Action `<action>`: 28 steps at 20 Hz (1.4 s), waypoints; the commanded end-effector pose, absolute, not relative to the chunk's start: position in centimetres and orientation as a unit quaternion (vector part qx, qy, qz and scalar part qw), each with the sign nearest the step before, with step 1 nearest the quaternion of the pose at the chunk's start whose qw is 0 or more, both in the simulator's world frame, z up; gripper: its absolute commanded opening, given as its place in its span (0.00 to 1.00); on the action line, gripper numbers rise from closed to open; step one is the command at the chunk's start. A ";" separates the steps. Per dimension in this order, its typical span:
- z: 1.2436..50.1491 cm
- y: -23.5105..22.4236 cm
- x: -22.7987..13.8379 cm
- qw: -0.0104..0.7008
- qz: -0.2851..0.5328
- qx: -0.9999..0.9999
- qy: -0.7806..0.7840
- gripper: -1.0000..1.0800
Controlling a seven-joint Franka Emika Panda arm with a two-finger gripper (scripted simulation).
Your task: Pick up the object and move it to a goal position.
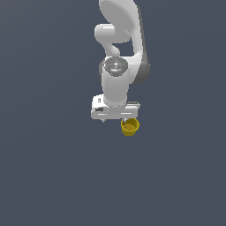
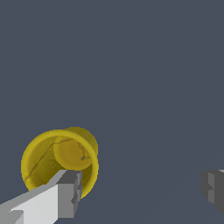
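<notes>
Simulated scene: featureless grey-blue backdrop

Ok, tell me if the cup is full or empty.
Empty: the wrist view looks straight into the cup and shows its bare yellow floor, nothing inside.

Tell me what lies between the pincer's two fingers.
Only bare grey surface, per the wrist view: the pincer is open, and the yellow cup sits at one finger, not between them.
</notes>
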State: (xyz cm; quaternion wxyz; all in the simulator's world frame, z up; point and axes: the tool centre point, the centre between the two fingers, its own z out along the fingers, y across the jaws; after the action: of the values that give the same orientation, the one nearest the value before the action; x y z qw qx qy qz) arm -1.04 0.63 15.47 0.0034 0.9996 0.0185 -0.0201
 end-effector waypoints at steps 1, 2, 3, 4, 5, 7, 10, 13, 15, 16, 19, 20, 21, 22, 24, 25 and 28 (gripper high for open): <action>15.5 0.6 -1.0 0.003 -0.020 1.000 0.019 0.62; 15.4 0.6 -1.0 0.003 -0.020 1.000 0.018 0.62; 15.4 0.5 -1.0 0.003 -0.020 1.000 0.016 0.62; 15.3 0.2 -1.0 0.002 -0.021 1.000 0.012 0.62; 15.2 -0.1 -1.1 0.002 -0.021 1.000 0.007 0.62; 15.1 -0.6 -1.1 0.000 -0.021 1.000 0.001 0.62; 15.1 -0.6 -1.1 0.000 -0.021 1.000 0.001 0.62; 14.9 -0.1 -1.1 0.002 -0.021 1.000 0.002 0.62; 14.7 0.4 -1.2 0.003 -0.022 1.000 0.002 0.62; 14.6 0.8 -1.3 0.004 -0.022 1.000 0.002 0.62; 14.1 2.3 -1.5 0.008 -0.024 1.000 0.003 0.62; 13.9 2.9 -1.6 0.010 -0.024 1.000 0.003 0.62; 13.7 3.6 -1.8 0.012 -0.024 1.000 0.004 0.62; 13.4 4.3 -1.9 0.014 -0.025 1.000 0.004 0.62; 12.9 5.9 -2.3 0.018 -0.025 0.999 0.005 0.62; 12.6 6.8 -2.5 0.021 -0.026 0.999 0.006 0.62; 11.7 9.3 -3.3 0.027 -0.026 0.999 0.008 0.62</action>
State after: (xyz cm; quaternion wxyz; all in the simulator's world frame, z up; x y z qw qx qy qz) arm -2.90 8.06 12.13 0.0239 0.9994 0.0071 -0.0259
